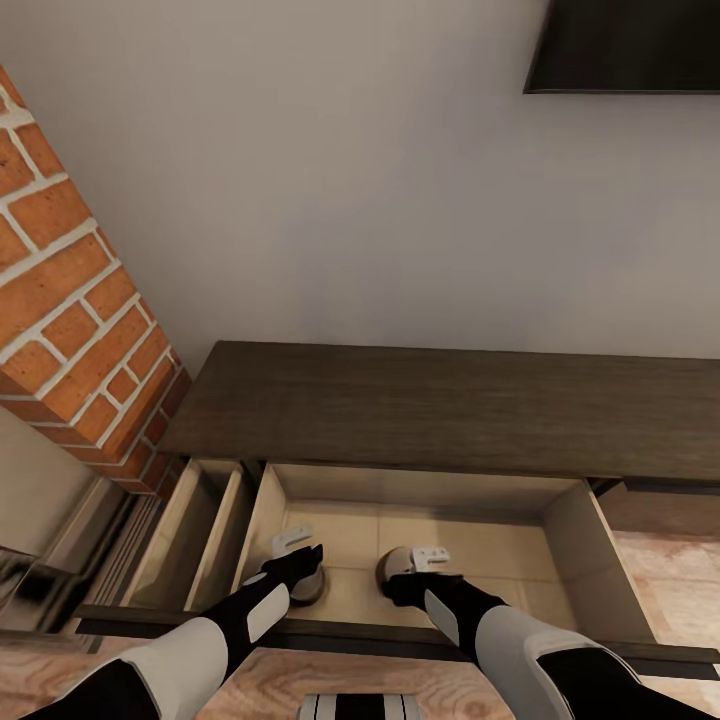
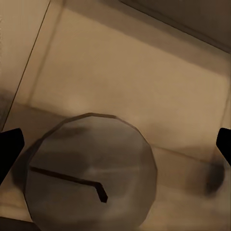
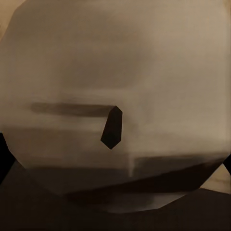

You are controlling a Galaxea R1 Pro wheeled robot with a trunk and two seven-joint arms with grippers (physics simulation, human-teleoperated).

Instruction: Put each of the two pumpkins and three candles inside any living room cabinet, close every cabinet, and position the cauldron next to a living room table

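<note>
Two candles lowered into the open cabinet drawer

Both arms are reached into the pulled-out drawer [image 1: 570,520] of the cabinet [image 1: 450,410]. The left tool [image 1: 300,560] is seen spread wide above one candle [image 2: 91,173], which rests on the drawer floor. The right tool [image 1: 405,585] sits at a second candle [image 3: 115,106]; whether it is clamped cannot be told. The third candle, the pumpkins, the cauldron and the closing of the drawers are judged still outstanding.

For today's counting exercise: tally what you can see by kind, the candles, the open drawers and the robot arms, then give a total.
Candles: 2 (one under the left pincer, one under the right pincer)
Open drawers: 2 (narrow, wide)
Robot arms: 2
Total: 6
</note>
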